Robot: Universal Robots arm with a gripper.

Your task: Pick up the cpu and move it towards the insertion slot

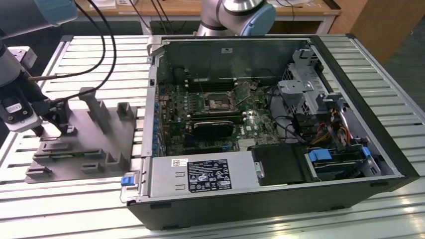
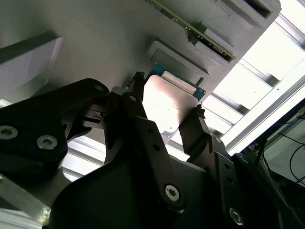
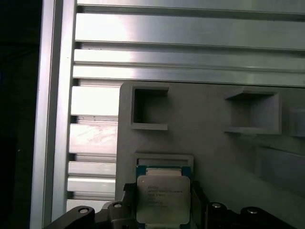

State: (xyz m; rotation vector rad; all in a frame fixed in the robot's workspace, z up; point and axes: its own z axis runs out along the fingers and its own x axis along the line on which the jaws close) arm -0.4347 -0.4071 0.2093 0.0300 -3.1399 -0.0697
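Observation:
The cpu (image 3: 162, 199), a flat square chip with a shiny metal top and a green edge, lies between my two black fingers in both wrist views. My gripper (image 2: 167, 99) has one finger (image 2: 135, 93) against one side of the chip (image 2: 170, 102) and the other against the opposite side, just off the grey fixture plate (image 2: 95, 43). In the exterior view my gripper (image 1: 61, 122) hangs over the plate's edge at the exterior view's left. The insertion slot (image 1: 218, 103) is a dark square socket on the green board inside the open computer case, well off toward the exterior view's right.
The grey fixture plate (image 1: 86, 144) carries upright blocks and empty pockets (image 3: 150, 109). The open case (image 1: 371, 149) holds a long black card (image 1: 214, 128), cables and drive cages. Ribbed aluminium table slats (image 3: 190, 28) lie all around. A second arm's base (image 1: 239, 12) stands behind the case.

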